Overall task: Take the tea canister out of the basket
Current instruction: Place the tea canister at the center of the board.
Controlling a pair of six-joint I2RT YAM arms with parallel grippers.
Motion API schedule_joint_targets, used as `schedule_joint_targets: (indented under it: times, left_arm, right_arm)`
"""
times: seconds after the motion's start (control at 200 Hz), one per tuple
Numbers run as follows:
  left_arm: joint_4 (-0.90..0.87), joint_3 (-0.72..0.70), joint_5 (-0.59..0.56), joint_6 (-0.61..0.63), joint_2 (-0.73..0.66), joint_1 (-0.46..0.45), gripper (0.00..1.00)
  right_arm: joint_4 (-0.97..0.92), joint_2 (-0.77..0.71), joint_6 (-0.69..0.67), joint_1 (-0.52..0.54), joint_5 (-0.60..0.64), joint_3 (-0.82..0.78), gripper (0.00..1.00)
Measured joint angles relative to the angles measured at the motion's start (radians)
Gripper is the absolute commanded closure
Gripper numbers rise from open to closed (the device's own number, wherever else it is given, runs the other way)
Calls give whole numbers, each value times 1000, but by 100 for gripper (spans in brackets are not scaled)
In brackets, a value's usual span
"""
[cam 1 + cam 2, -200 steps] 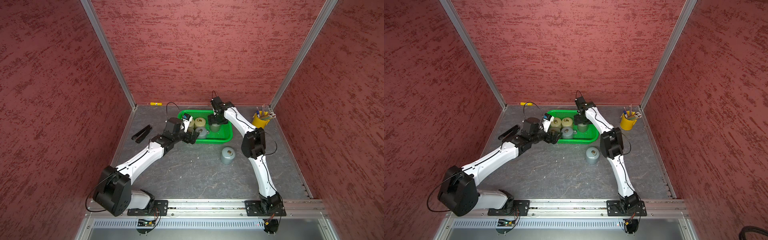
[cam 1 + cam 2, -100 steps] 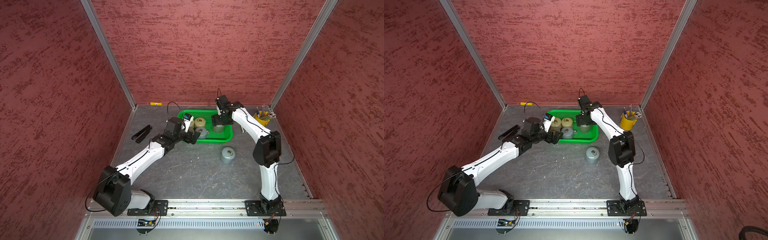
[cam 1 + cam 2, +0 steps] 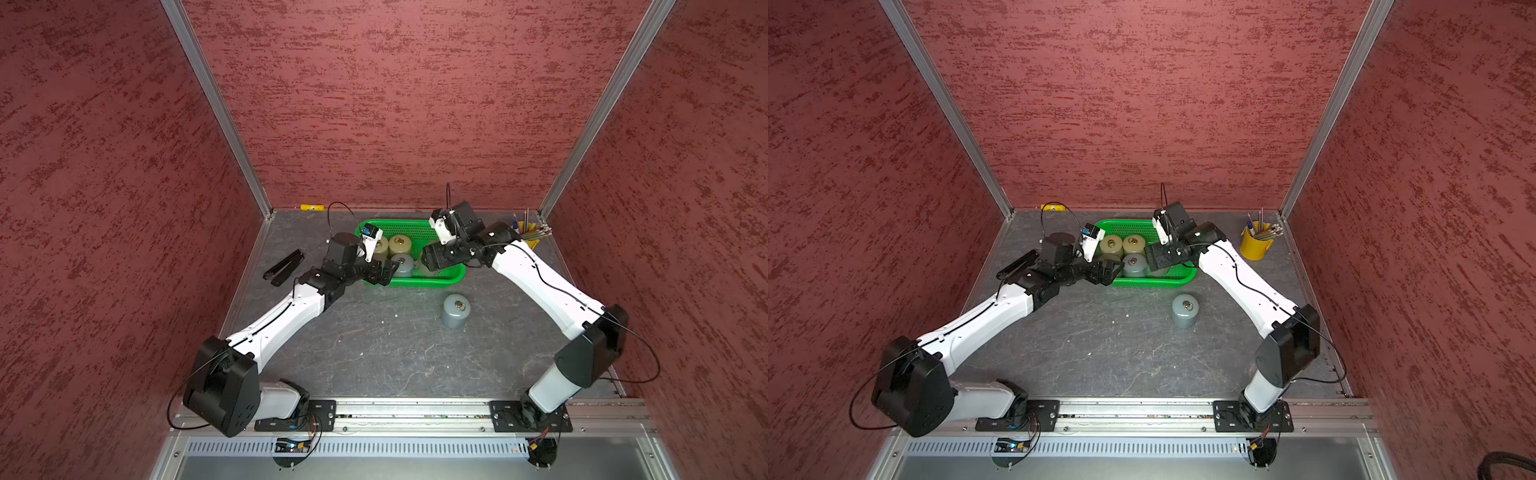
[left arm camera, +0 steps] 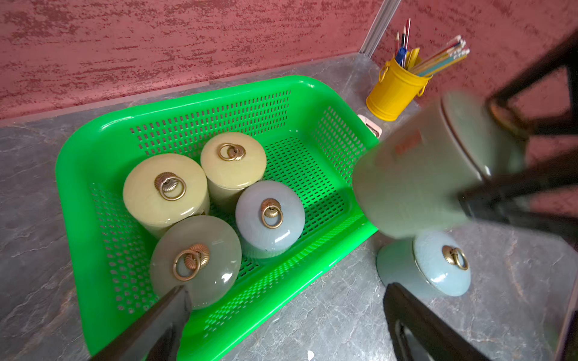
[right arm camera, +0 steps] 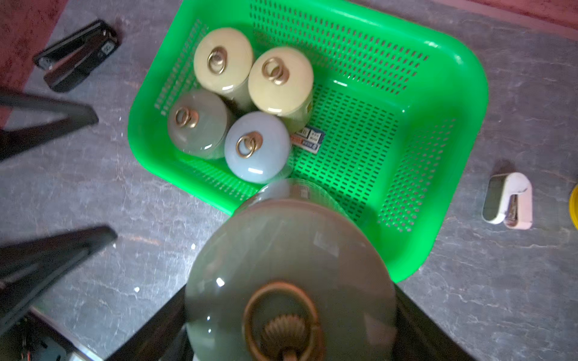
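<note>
Right gripper (image 3: 433, 258) is clamped on the tea canister (image 5: 289, 275), a grey-green jar whose lid has a brass ring. Its black fingers (image 5: 419, 331) sit on either side of the body. The canister hangs tilted in the air over the near right corner of the basket (image 3: 415, 283), clear of the mesh floor. Left gripper (image 3: 381, 272) is spread wide with nothing in it, hovering at the basket's near left corner, just beside the olive-grey canister (image 4: 195, 259). That one stands upright, bunched at the basket's left end with a pale blue canister (image 4: 270, 212), a cream canister (image 4: 165, 187) and a second cream canister (image 4: 233, 159). A sticker (image 5: 308, 139) lies on the basket floor beside them. A blue-grey canister (image 3: 456, 311) stands upright on the table (image 3: 374, 353), outside the basket, near its front wall. Yellow pencil bucket (image 3: 1255, 246) sits in the right back corner and a black stapler (image 3: 283, 266) lies left of the basket. A small white stapler (image 5: 508, 201) lies between basket and bucket.
</note>
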Motion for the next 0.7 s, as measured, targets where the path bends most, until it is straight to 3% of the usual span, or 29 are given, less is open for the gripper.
schedule_joint_targets:
  times: [0.265,0.701]
  left_arm:
    - [5,0,37,-40,0,28,0]
    - [5,-20,34,-17,-54,4,0]
  right_arm:
    - [60,-63,-18,163,-24,-177,100]
    - [134,-18,29,195,34,-343,100]
